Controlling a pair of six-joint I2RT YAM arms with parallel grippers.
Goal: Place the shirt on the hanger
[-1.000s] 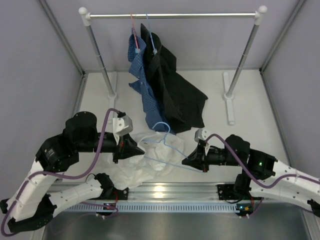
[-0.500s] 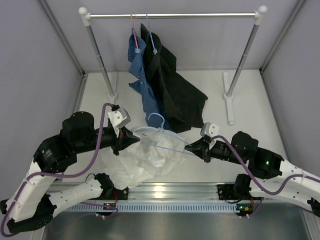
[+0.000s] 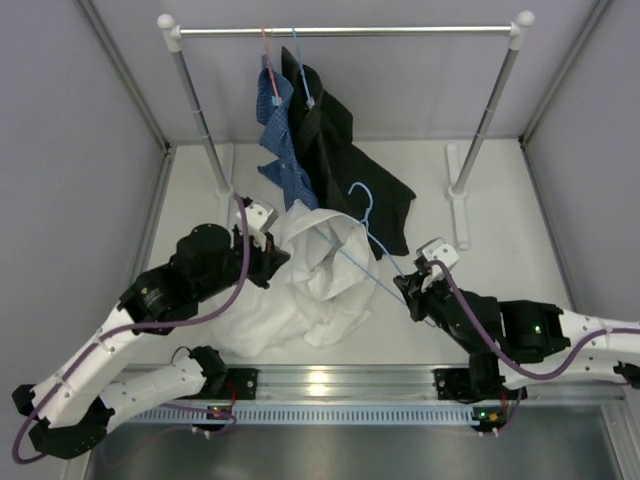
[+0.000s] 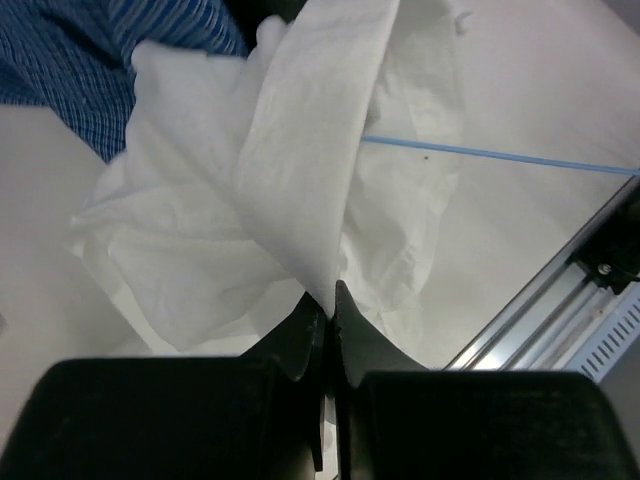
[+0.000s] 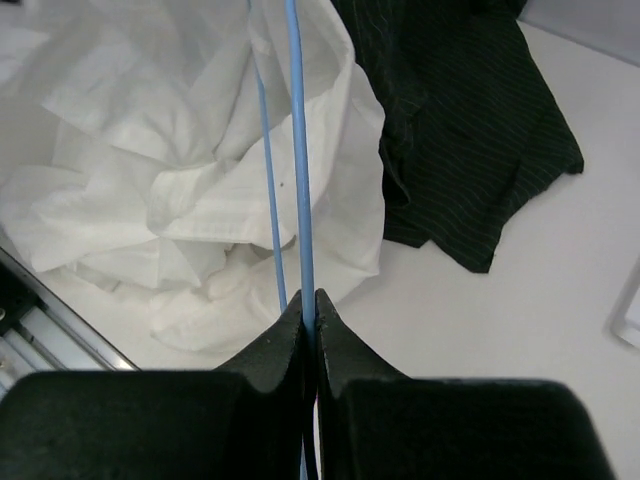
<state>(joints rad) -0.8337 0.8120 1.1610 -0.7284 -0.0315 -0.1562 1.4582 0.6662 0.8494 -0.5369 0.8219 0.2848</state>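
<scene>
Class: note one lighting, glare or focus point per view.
Top external: light glares off the metal rail at the near edge. Left wrist: the shirt looks very bright, the left end effector a black silhouette. Right wrist: the hanger is crisp, the right end effector dark.

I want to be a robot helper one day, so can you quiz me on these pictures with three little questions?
1. True or false: the right gripper is shut on the hanger.
2. What does the left gripper pinch? A) the hanger B) the white shirt C) nothing
3. How many garments hang from the rail?

Key: 1 true. 2 B. 3 two: the checked shirt and the black shirt.
</scene>
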